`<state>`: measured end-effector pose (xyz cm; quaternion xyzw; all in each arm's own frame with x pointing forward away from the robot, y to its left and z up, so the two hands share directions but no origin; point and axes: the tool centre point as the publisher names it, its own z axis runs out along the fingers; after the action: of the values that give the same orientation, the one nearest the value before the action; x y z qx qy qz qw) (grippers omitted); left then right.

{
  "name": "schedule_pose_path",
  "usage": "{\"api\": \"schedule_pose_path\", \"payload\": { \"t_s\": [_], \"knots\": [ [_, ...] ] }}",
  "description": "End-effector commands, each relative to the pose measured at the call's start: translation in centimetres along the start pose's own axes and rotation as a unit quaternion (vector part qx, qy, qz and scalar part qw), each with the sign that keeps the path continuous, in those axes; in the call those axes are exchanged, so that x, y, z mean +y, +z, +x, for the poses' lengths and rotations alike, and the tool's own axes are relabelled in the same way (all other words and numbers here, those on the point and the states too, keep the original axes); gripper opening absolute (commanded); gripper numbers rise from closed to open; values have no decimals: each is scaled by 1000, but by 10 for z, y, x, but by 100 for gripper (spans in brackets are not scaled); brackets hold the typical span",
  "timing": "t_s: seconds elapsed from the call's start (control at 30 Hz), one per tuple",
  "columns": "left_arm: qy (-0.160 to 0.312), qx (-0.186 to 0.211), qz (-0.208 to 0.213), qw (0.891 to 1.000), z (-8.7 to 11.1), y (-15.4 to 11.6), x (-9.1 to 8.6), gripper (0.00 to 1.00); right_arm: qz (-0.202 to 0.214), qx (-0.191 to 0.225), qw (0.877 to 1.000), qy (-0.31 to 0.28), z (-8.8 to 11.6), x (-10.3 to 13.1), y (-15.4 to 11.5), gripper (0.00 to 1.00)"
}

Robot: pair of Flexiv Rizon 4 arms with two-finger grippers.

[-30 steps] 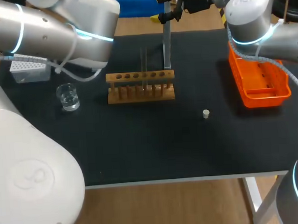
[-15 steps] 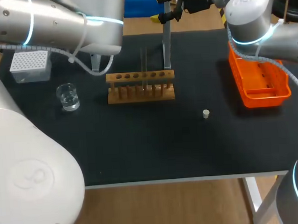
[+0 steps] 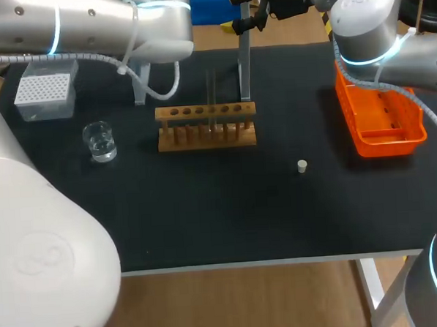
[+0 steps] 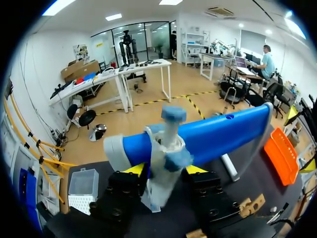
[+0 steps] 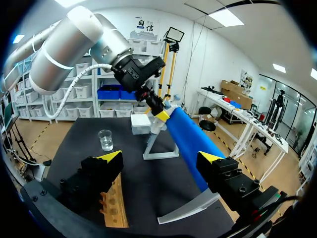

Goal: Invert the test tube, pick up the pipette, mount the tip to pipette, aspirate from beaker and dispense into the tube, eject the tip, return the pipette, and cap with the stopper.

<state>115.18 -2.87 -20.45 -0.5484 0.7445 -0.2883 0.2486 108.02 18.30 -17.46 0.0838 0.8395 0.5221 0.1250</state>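
The left gripper (image 4: 164,169) is opening its jaws around the white body of the pipette (image 4: 166,144), by the top of the grey stand (image 3: 137,87) near the far edge of the table (image 3: 206,208). The right gripper (image 3: 234,12) is open and empty. The test tube stands upright near the middle of the wooden rack (image 3: 206,127).

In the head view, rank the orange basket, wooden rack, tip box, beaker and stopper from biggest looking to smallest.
1. orange basket
2. wooden rack
3. tip box, partly hidden by the left arm
4. beaker
5. stopper
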Motion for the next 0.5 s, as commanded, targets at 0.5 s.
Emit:
{"api": "schedule_pose_path", "payload": {
  "t_s": [0.5],
  "knots": [
    [-1, -6, 4, 1000, 1, -26, -5, 100, 2, 1, 1000, 0, 0, 1, 0, 100]
  ]
}}
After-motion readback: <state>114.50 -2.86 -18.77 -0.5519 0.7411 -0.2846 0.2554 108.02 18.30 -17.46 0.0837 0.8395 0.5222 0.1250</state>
